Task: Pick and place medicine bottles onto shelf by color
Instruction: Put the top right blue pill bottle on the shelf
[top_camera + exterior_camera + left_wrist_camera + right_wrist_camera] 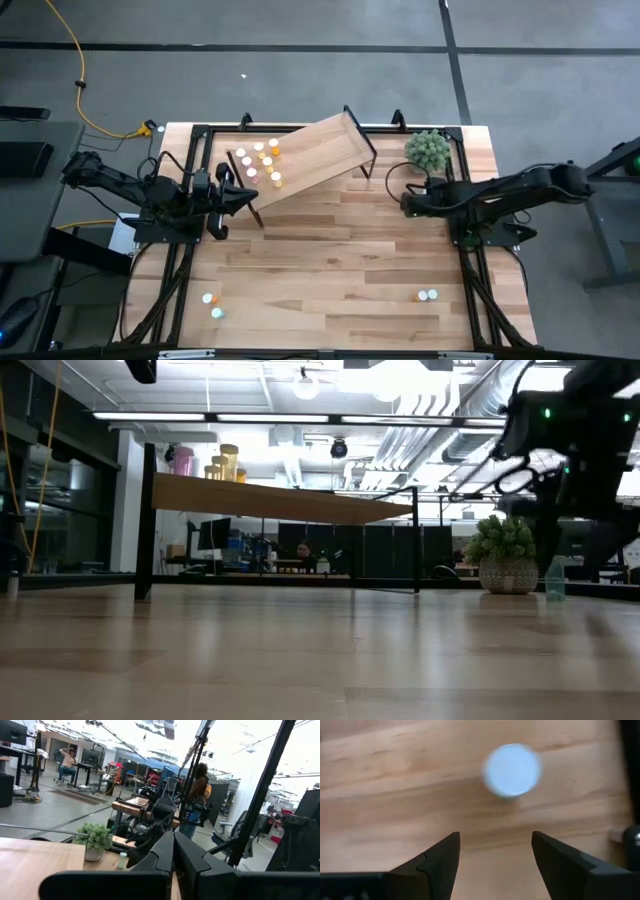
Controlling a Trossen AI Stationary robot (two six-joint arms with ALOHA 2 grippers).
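The wood-plank tabletop (340,260) carries the shelf (310,158), a light-wood plank on thin black legs standing askew near the far edge, with a cluster of medicine bottles (260,163) on its left end. A fuzzy green plant (428,150) in a pot sits at the far right corner, with a teal bottle (555,579) just beside it. Two bottles (212,305) stand near the near left corner and two more (427,295) near the near right edge

One shelf (310,155), one plant (428,150), and roughly thirteen medicine bottles (262,162).
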